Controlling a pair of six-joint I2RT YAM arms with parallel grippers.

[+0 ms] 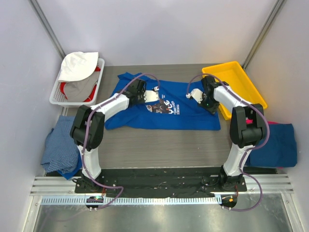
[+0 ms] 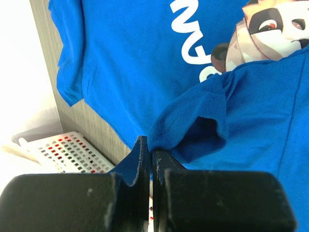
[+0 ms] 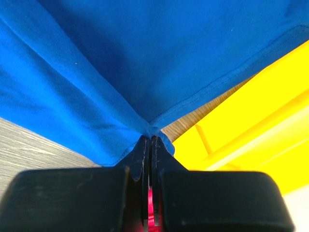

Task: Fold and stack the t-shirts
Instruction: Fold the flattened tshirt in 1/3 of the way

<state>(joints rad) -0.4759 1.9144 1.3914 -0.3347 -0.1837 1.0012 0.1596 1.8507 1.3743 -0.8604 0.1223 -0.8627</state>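
Observation:
A royal blue t-shirt (image 1: 193, 113) with a white-and-brown chest print (image 1: 163, 107) lies spread across the middle of the table. My left gripper (image 1: 153, 95) is at its upper left part, shut on a fold of blue sleeve cloth (image 2: 186, 123). In the left wrist view that gripper (image 2: 149, 150) pinches the sleeve, and the print (image 2: 270, 24) shows beyond it. My right gripper (image 1: 195, 94) is at the shirt's upper right, and in the right wrist view the gripper (image 3: 150, 139) is shut on a gathered corner of the shirt (image 3: 120, 63).
A yellow bin (image 1: 236, 84) stands just right of the right gripper, and shows close by as the yellow bin (image 3: 251, 130). A white basket (image 1: 54, 99) with cloths is at the back left. A blue checked cloth (image 1: 60, 145) hangs at the left edge. A dark blue shirt (image 1: 280, 145) over a pink one (image 1: 273, 123) lies right.

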